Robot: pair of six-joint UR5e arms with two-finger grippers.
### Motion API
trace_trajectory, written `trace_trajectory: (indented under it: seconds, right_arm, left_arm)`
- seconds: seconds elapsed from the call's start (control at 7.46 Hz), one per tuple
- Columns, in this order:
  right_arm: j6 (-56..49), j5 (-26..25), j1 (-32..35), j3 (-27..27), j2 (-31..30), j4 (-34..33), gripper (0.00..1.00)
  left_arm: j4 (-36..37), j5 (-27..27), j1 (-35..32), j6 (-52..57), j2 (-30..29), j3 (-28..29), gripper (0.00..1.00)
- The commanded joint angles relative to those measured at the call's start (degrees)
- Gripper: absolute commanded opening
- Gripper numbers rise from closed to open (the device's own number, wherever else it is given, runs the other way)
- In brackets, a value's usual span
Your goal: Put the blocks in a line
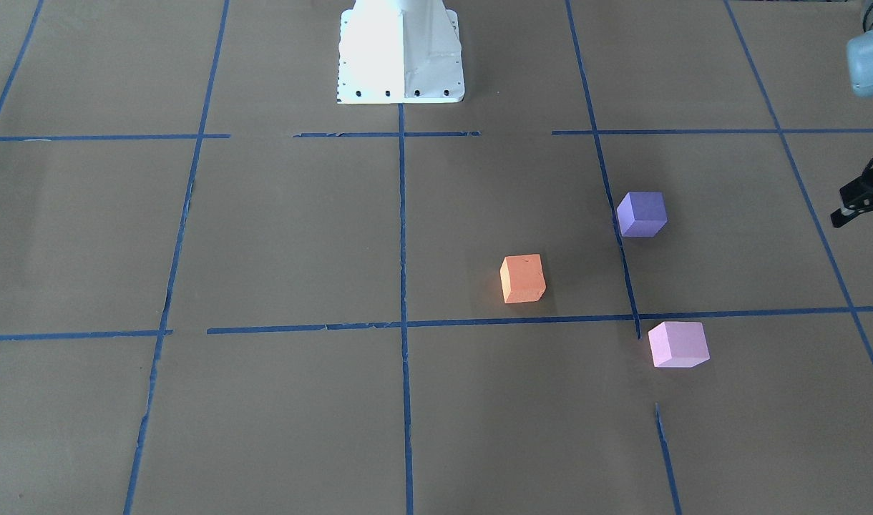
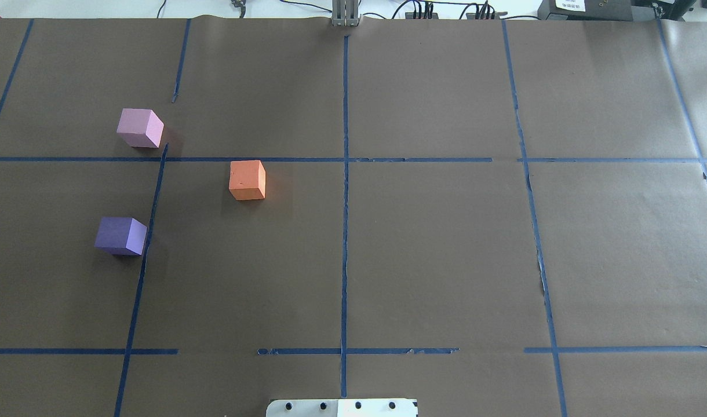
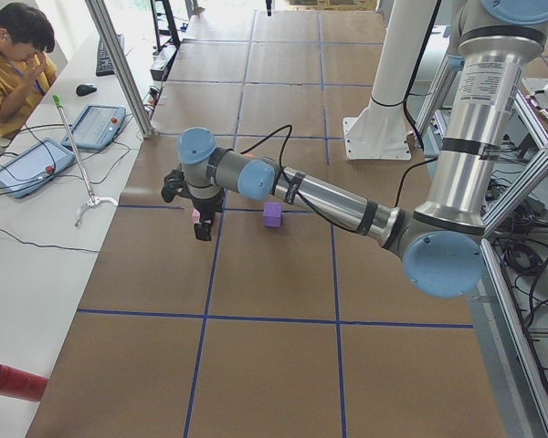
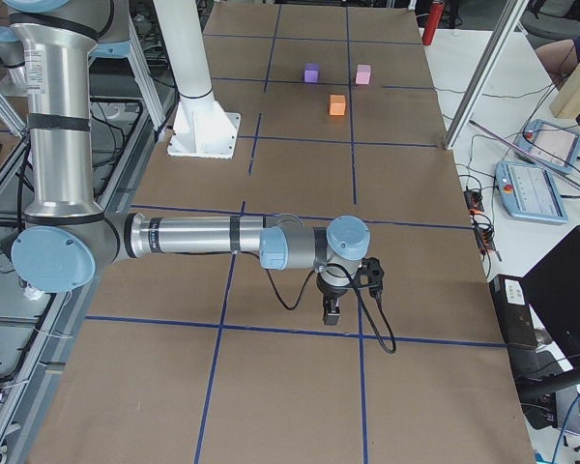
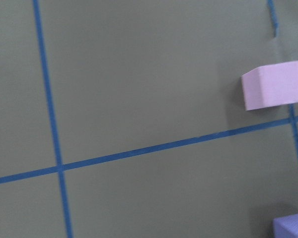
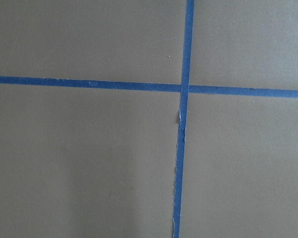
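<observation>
Three cubes lie apart on the brown paper table, on my left side. The orange block (image 2: 247, 180) is nearest the centre line, and it shows too in the front view (image 1: 523, 278). The dark purple block (image 2: 121, 236) lies closer to my base, left of the orange one (image 1: 642, 213). The light pink block (image 2: 139, 128) lies farther out (image 1: 678, 344) and shows in the left wrist view (image 5: 273, 91). My left gripper (image 3: 201, 219) hovers beside the pink block, outward of the cubes; I cannot tell its state. My right gripper (image 4: 333, 307) hangs far off on the other side; I cannot tell its state.
Blue tape lines (image 2: 345, 191) split the table into a grid. The white robot pedestal (image 1: 401, 54) stands at the near-centre edge. An operator (image 3: 18, 55) sits at a side bench with tablets (image 3: 96, 126). A red cylinder (image 3: 14, 381) lies on that bench.
</observation>
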Motion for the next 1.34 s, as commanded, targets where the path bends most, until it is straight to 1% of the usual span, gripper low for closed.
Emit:
trace_trajectory:
  seconds: [0.0, 0.13, 0.27, 0.4, 0.54, 0.67, 0.8, 0.94, 1.07, 1.21]
  right_arm:
    - [0.00, 0.00, 0.00, 0.00, 0.00, -0.06, 1.00]
    - [0.00, 0.00, 0.00, 0.00, 0.00, 0.03, 1.00]
    - [0.00, 0.00, 0.00, 0.00, 0.00, 0.03, 1.00]
    - [0.00, 0.00, 0.00, 0.00, 0.00, -0.06, 1.00]
    - [0.00, 0.00, 0.00, 0.00, 0.00, -0.06, 1.00]
    - [0.00, 0.00, 0.00, 0.00, 0.00, 0.03, 1.00]
    - [0.00, 0.00, 0.00, 0.00, 0.00, -0.06, 1.00]
    - [0.00, 0.00, 0.00, 0.00, 0.00, 0.03, 1.00]
    - [0.00, 0.00, 0.00, 0.00, 0.00, 0.03, 1.00]
    - [0.00, 0.00, 0.00, 0.00, 0.00, 0.03, 1.00]
  left_arm:
    - [-1.17, 0.41, 10.63, -13.65, -9.78, 0.43, 1.00]
    - [-3.79, 0.58, 14.86, -20.74, -11.83, -0.08, 1.00]
    - [-10.77, 0.58, 17.17, -26.03, -12.46, 0.96, 1.00]
    - [-17.37, 2.59, 20.24, -28.78, -12.55, 2.53, 1.00]
    - [-16.74, 13.57, 24.70, -32.64, -14.64, 1.85, 1.00]
    - [-17.51, 20.12, 29.10, -34.85, -14.75, 2.11, 1.00]
    - [-18.04, 18.70, 29.93, -35.05, -15.01, 2.46, 1.00]
    - [-17.53, 18.86, 30.63, -35.31, -15.53, 2.72, 1.00]
    - [-17.17, 18.43, 31.16, -35.32, -17.28, 6.38, 1.00]
    - [-13.69, 16.25, 31.60, -39.67, -20.60, 10.42, 1.00]
